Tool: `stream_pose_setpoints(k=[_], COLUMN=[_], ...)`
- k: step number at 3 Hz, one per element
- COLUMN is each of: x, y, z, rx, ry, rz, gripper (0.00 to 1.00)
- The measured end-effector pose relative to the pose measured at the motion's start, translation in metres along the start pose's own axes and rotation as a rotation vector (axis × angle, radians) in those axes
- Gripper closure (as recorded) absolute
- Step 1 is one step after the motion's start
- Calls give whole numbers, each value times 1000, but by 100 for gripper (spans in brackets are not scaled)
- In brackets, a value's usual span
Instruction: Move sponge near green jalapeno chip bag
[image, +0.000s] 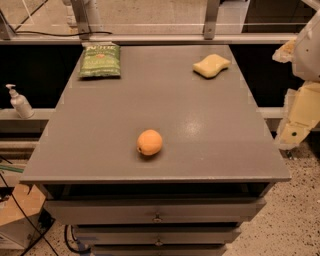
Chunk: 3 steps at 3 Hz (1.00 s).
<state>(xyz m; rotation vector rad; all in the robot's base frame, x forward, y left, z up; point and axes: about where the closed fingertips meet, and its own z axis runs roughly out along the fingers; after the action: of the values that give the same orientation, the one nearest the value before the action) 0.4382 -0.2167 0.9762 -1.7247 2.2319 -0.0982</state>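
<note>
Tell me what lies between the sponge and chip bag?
Camera view: only bare tabletop between sponge and bag. The orange sits nearer the front; the gripper hangs right of the tabletop.

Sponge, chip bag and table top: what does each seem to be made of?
The sponge looks like soft matte foam: pale yellow, wavy edges. The green jalapeno chip bag seems plastic film, slightly crinkled. The table top looks smooth grey laminate or paint, faintly sheened. The gripper sits beyond the table's right edge.

Smooth matt tabletop (125, 110), foamy sponge (211, 65); plastic tool (295, 125) off right edge.
</note>
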Motion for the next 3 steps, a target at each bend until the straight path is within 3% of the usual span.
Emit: stream_pose_setpoints(k=[2,3], x=[-8,-15], y=[-14,-36], z=[-1,7], rx=[36,44], ry=[-67,-165], rz=[-4,-8], gripper=[0,0])
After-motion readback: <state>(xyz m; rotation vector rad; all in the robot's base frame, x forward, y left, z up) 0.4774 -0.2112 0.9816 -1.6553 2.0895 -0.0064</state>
